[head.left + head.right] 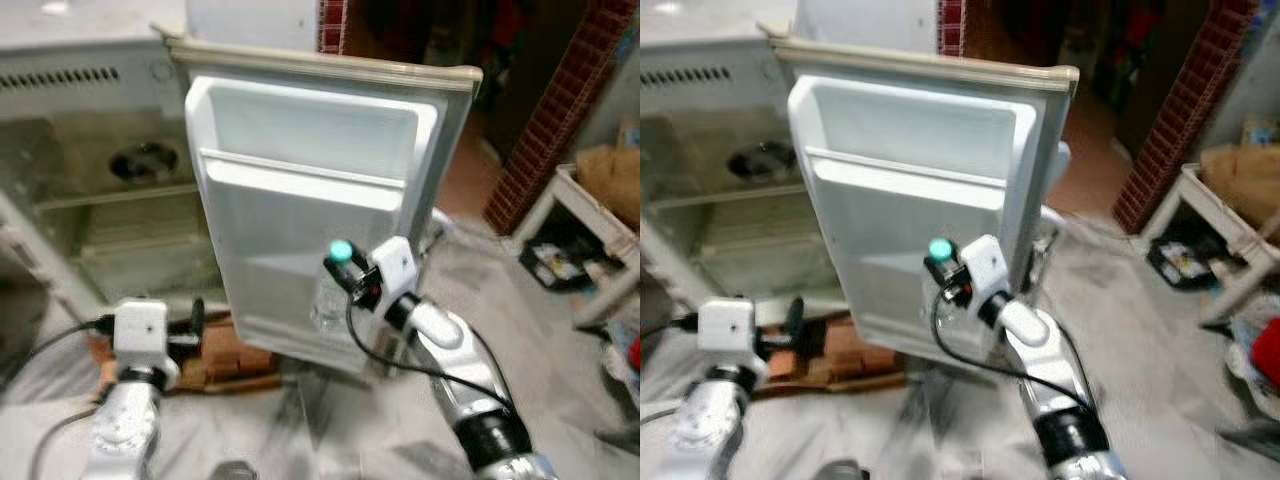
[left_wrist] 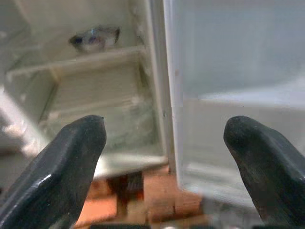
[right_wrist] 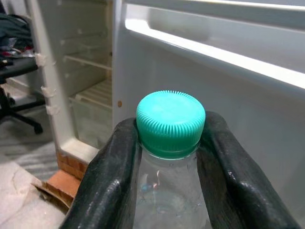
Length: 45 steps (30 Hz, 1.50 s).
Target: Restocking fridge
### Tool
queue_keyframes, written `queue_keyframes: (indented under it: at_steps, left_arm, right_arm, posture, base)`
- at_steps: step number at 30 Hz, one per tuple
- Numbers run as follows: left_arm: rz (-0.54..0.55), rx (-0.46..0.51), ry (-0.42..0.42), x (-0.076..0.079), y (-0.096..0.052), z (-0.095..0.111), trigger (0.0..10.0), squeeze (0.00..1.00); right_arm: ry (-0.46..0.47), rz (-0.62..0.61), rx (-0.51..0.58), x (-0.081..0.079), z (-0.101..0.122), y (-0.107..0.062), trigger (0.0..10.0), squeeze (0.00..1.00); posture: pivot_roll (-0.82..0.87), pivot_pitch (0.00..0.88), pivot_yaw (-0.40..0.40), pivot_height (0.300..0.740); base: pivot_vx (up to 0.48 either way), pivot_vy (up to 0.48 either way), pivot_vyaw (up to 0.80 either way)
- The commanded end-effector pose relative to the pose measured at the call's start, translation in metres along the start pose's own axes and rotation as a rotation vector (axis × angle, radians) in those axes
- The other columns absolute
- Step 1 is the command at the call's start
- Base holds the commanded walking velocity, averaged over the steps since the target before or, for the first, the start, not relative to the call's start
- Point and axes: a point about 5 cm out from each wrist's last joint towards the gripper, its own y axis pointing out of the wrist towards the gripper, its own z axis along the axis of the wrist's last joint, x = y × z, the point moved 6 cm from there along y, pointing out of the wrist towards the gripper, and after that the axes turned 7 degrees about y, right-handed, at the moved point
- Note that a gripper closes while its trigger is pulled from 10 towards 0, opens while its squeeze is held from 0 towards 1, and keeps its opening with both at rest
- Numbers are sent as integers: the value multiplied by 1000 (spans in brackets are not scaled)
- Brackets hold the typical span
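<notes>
Clear plastic bottle (image 3: 169,200) with ribbed teal cap (image 3: 170,123), standing upright, being gripped at the neck just under the cap between two black fingers (image 3: 108,176) of right gripper (image 1: 345,275). Sitting close against the inner face of the open fridge door (image 1: 300,200), around 6 o'clock of the door's shelf rail (image 1: 300,180), near the lower door panel. Contents looking transparent, label not readable. Fridge (image 1: 90,170) standing open at 9 o'clock of the bottle, pale interior showing a clear solid shelf above a ribbed drawer cover and a dark round item (image 1: 143,160) on the shelf, too blurred to identify.
</notes>
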Motion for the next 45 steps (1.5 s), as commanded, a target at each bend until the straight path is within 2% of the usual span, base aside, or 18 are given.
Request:
queue_keyframes:
  at_steps: [1,6,17,24,28,32,38,41,45]
  left_arm:
    - [1,29,16,-3,2,9,10000,0]
    - [7,29,6,-4,2,10,10000,0]
    - [33,29,-76,-13,3,13,10000,0]
    - [29,35,-32,-18,-1,18,10000,0]
    - [27,60,42,-20,-4,26,10000,0]
    - [37,73,82,-19,-7,31,10000,0]
    - [53,68,82,-19,-10,30,10000,0]
    - [82,44,78,-21,-14,27,10000,0]
    - [98,93,103,-24,-14,35,10000,0]
  right_arm:
    - [-24,-7,38,0,10,1,10000,0]
    - [-22,-24,39,2,10,1,10000,0]
    - [-31,-26,42,3,11,2,10000,0]
    - [-36,-28,46,4,12,2,10000,0]
    - [-42,-41,43,8,11,1,10000,0]
    - [-43,-45,44,9,11,-1,10000,0]
    - [-38,-48,40,8,9,-3,10000,0]
    - [-37,-42,27,6,5,-5,10000,0]
    - [-37,-48,27,8,5,-5,10000,0]
  posture:
    - [57,0,-37,740]
    - [56,0,-36,740]
    - [60,0,-41,695]
    - [63,0,-41,686]
    - [67,0,-42,686]
    - [68,0,-44,686]
    - [69,0,-47,686]
    - [71,0,-48,661]
    - [75,0,-51,631]
  base:
    - [0,0,0]
    - [0,0,0]
    - [0,0,0]
    - [0,0,0]
    - [0,0,0]
    - [0,0,0]
    - [0,0,0]
    - [0,0,0]
    - [0,0,0]
